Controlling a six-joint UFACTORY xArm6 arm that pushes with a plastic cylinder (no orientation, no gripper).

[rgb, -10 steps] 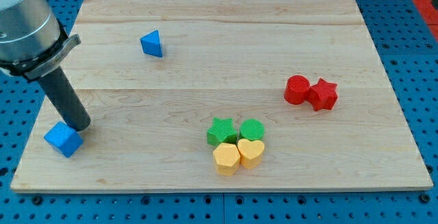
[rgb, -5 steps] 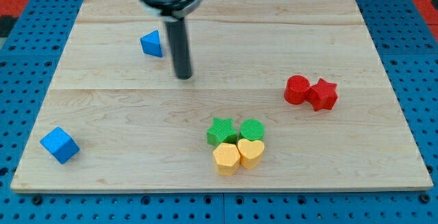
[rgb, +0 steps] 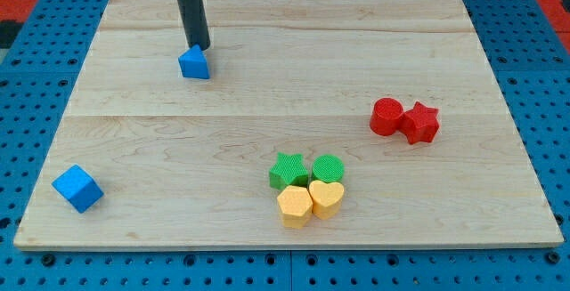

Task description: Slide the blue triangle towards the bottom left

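Note:
The blue triangle [rgb: 194,63] lies on the wooden board [rgb: 267,104] at the upper left. My tip [rgb: 199,45] stands just above it toward the view's top, touching or almost touching its upper edge. The dark rod rises from there out of the view's top.
A blue cube [rgb: 77,189] sits near the bottom left corner. A red cylinder [rgb: 386,117] and a red star [rgb: 420,122] touch at the right. A green star [rgb: 288,171], green cylinder [rgb: 328,168], yellow hexagon [rgb: 294,206] and yellow heart [rgb: 326,198] cluster at the bottom middle.
My tip left the blue cube, swung right past the triangle, then came to its upper edge. The triangle has shifted slightly down and left.

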